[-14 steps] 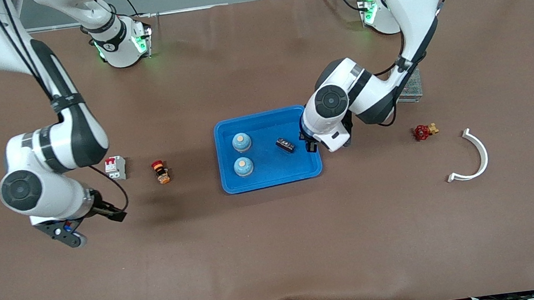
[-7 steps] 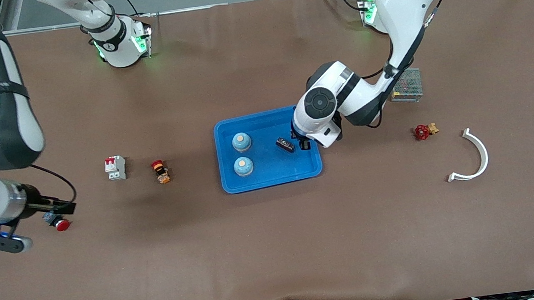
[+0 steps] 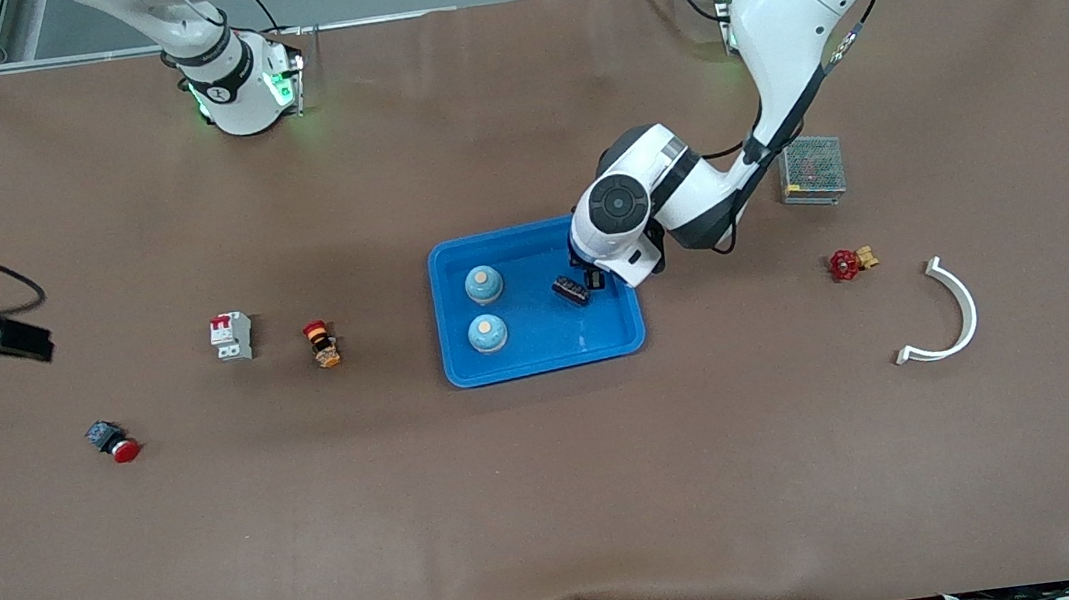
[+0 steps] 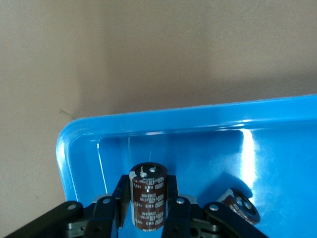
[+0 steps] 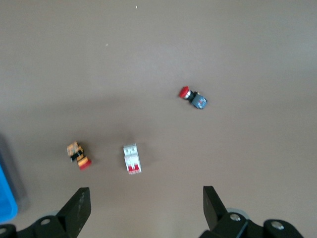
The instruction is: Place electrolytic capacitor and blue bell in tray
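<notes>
Brown matting covers the whole bench (image 3: 557, 499), and I'm reading it from the right arm's end across. My right gripper (image 5: 143, 206) hangs high over that end, jaws spread wide with nothing between them; the right wrist view looks down past them at bare matting and three small parts. Nearest that end lies a red-capped push button (image 3: 113, 442), closer to the front camera than the rest. Next comes a white circuit breaker (image 3: 231, 336) with red toggles, and just beside it a small orange and black switch (image 3: 322, 344). Mid-bench sits the tray (image 3: 542, 363), bright blue, and two blue bells (image 3: 484, 286) stand inside it, one nearer the front camera than the other. A dark electrolytic capacitor (image 3: 571, 290) lies on its side on the tray floor. My left gripper (image 4: 147, 210) is over the tray, at the side toward the left arm's end, jaws clamped on a second capacitor (image 4: 147, 201), brown-sleeved and held on its side, its top showing in the left wrist view. Past the tray, toward the left arm's end, a grey mesh box (image 3: 812, 170) sits by the arm, then a red valve piece (image 3: 850, 262), then a white curved bracket (image 3: 948, 311).
</notes>
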